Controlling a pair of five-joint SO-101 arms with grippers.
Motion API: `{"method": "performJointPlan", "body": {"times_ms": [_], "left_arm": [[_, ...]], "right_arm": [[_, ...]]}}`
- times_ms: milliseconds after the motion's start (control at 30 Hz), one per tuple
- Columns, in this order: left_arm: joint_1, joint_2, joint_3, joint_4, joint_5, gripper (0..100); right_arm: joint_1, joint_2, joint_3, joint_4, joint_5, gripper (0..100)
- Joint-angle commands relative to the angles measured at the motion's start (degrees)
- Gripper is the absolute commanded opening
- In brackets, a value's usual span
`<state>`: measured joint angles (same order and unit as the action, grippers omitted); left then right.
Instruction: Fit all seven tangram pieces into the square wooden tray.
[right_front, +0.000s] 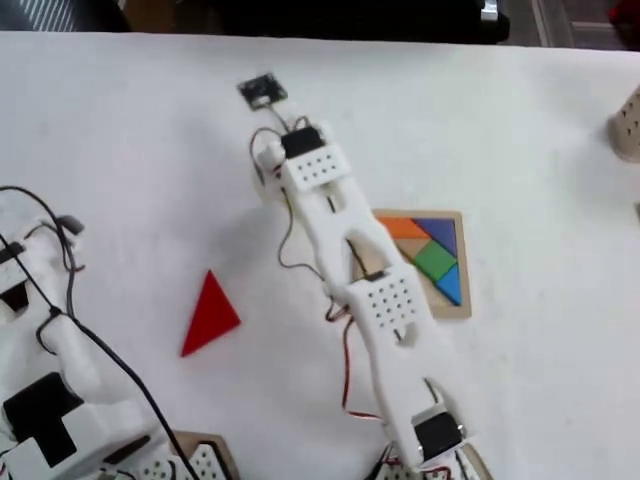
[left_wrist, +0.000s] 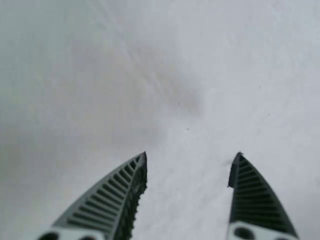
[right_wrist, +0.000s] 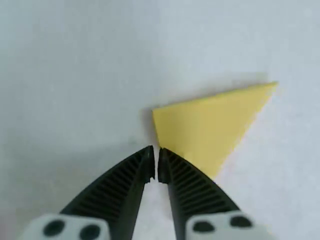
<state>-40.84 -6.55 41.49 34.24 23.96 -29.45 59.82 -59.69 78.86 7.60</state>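
From my station, the white worktop (right_front: 130, 150) takes up nearly the whole high view. The right arm (right_front: 390, 300) lies stretched diagonally across it from the near edge toward the far left. It covers the near-left part of the square wooden tray (right_front: 465, 290), so I cannot see that side of the tray. The left arm (right_front: 50, 410) sits folded at the near-left corner, cut off by the frame edge.

In the part of the tray I can see, an orange piece (right_front: 403, 228) and a purple triangle (right_front: 438, 232) lie along the far side. A green square (right_front: 436, 261) sits below them and a blue triangle (right_front: 450, 284) is nearer the right rim. A tan patch beside the arm could be a piece or bare tray floor; I cannot tell which. The red triangle (right_front: 210, 315) lies flat on the worktop, well apart from the tray on its left.

In the right wrist view, the right gripper (right_wrist: 156, 159) is clenched with a sliver of gap at the tips. It holds nothing and sits at the edge of a yellow triangle (right_wrist: 210, 125) lying flat on the worktop. Whether the tips touch the triangle is unclear. The left gripper (left_wrist: 190, 157) is spread wide over bare worktop. A beige perforated object (right_front: 626, 125) is cut off at the right edge.
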Motion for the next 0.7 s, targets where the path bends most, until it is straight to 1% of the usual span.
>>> {"method": "performJointPlan", "body": {"times_ms": [0, 267, 400, 500, 667], "left_arm": [[1.5, -0.2, -1.4, -1.4, -1.1, 27], [1.5, -0.2, -0.8, -1.4, -1.1, 27], [1.5, -0.2, -0.8, -1.4, -1.1, 27], [1.5, -0.2, -0.8, -1.4, -1.1, 27], [1.5, -0.2, -0.8, -1.4, -1.1, 27]], "right_arm": [[0.8, 0.3, -1.0, -0.2, 2.5, 1.8], [0.8, 0.0, -1.5, 8.0, 2.5, 1.8], [1.3, -3.8, -7.9, 11.4, 2.0, 1.8], [1.8, -4.2, -10.5, 10.8, 2.0, 1.8], [3.0, -0.9, -11.7, 5.1, 2.8, 1.8]]}}
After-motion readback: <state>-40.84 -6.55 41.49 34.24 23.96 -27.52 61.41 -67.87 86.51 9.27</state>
